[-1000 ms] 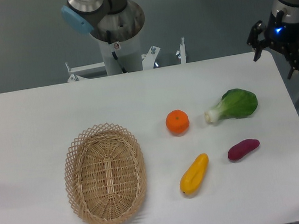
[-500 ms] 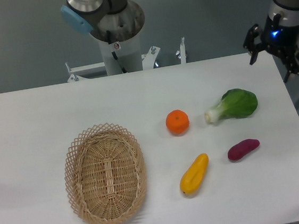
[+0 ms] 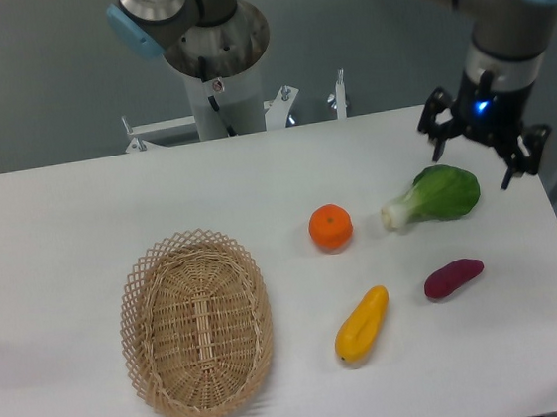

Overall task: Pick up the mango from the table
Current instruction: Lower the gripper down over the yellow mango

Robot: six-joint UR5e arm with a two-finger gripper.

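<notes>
I am in the approach step: nothing is in my gripper (image 3: 478,138) yet, and I hang above the far right part of the table (image 3: 79,205), over the leafy green vegetable (image 3: 440,195), not over what I want. My fingers are spread wide, one to each side, with open air between them.

The mango (image 3: 362,325) lies on the near half of the worktop, right of the middle and towards the near edge, flat on its side. Its long axis runs on a slant, the upper end pointing towards the far right corner and the lower end towards the near left. It is well apart from me. The purple sweet potato (image 3: 453,277) lies near it on the side of the right edge, the round orange (image 3: 330,227) sits beyond it towards the far edge, and the wicker basket (image 3: 197,322) stands on its left-edge side, all clear of it.

As I judge it, my next move is to travel towards the near edge and a little leftward until I am over the mango's middle, passing above the vegetable and the sweet potato without dipping. Then I should turn my wrist so the fingers straddle the fruit across its narrow width, not along its length, and come straight down. The skin looks smooth and rounded, so I expect it could roll or slip if I close off-centre; I mean to close on the thickest part.
</notes>
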